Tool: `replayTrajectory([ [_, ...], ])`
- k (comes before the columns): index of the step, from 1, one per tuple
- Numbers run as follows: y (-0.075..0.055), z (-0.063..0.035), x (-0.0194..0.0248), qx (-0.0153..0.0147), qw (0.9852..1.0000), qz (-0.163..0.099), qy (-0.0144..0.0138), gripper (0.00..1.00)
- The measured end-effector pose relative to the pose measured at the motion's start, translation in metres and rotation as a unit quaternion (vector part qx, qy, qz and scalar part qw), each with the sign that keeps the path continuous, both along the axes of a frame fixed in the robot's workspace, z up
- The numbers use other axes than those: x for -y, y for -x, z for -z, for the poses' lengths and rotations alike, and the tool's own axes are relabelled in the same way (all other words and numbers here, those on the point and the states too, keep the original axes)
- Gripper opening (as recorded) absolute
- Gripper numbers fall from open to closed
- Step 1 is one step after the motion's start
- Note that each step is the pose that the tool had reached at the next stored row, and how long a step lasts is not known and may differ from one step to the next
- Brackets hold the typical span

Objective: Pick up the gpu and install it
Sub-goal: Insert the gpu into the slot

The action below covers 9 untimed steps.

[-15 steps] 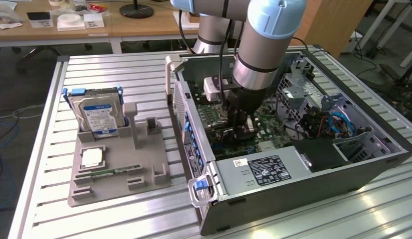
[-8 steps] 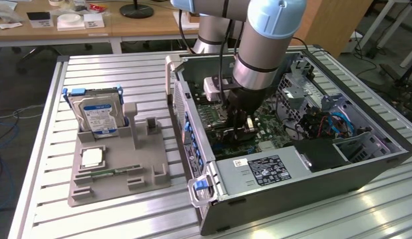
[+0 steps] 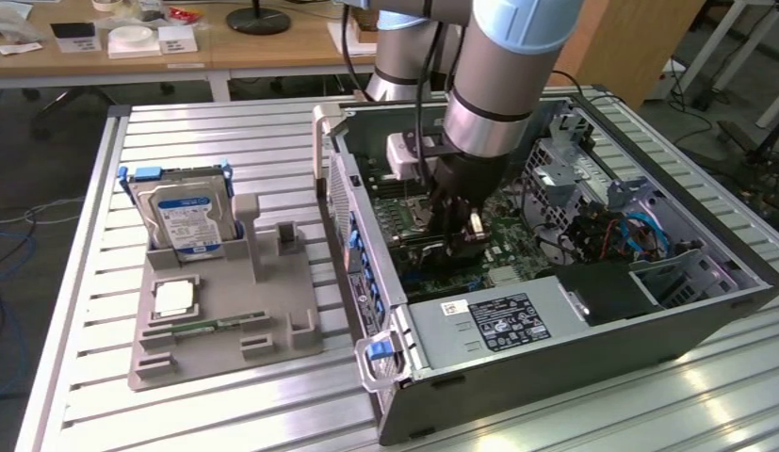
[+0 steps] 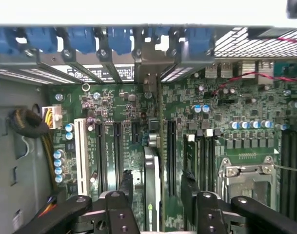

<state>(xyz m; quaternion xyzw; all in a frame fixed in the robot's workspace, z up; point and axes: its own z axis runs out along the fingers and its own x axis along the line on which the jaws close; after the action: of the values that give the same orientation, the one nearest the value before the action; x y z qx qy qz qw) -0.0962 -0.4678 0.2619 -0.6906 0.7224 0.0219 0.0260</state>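
On the exterior view's left, a silver hard drive with a blue label [image 3: 182, 218] is standing upright in a grey moulded plastic parts holder [image 3: 219, 339], which is resting on the ribbed metal counter [image 3: 175, 132]. A slim green memory stick [image 3: 216, 325] is lying in the holder's lower part, and the holder's other upright slots are standing empty. Further right, the open dark grey computer case [image 3: 553, 330] is lying on its side, and the arm is reaching down into it with the black two-fingered hand [image 3: 459, 231] low over the green motherboard. In the wrist view the gpu [image 4: 150, 185], a thin dark card seen edge-on, is standing in a motherboard slot, with its silver bracket end pointing toward the row of blue rear latches [image 4: 80, 39]. The hand [image 4: 157, 178] is straddling it with the fingers [image 4: 125, 187] spread apart. One is on each side and neither appears to be pressing the card. The step in hand is judged to be the seating and release of the card. Doing this well means keeping both fingers off the card's faces and travelling only in line with its plane, since a sideways drag could lever it in the slot. It also means staying clear of the memory slots and the metal processor socket [image 4: 246, 170] to the side. Whether the card is pressed fully home cannot be told.
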Motion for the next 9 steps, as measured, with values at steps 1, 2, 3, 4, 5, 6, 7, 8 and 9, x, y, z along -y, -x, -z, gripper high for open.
replayTrajectory([
  [1,0.0,-0.0032,0.0,0.0,1.0,0.0,0.0,0.52],
  [2,0.0,-0.0069,0.0,0.0,1.0,0.0,0.0,0.52],
  [3,0.0,-0.0103,0.0,0.0,1.0,0.0,0.0,0.52],
  [4,0.0,-0.0135,0.0,-0.0001,1.0,0.0,0.0001,0.52],
  [5,0.0,-0.0166,0.0,0.0,1.0,0.0,0.0001,0.52],
  [6,0.0,-0.0195,0.0,-0.0001,1.0,0.0,0.0001,0.52],
  [7,0.0,-0.0223,0.0,-0.0001,1.0,0.0,0.0002,0.52],
  [8,0.0,-0.025,0.0,0.0,1.0,0.0,0.0003,0.52],
  [9,0.0,-0.0278,0.0,0.0,1.0,0.0,0.0003,0.52],
])
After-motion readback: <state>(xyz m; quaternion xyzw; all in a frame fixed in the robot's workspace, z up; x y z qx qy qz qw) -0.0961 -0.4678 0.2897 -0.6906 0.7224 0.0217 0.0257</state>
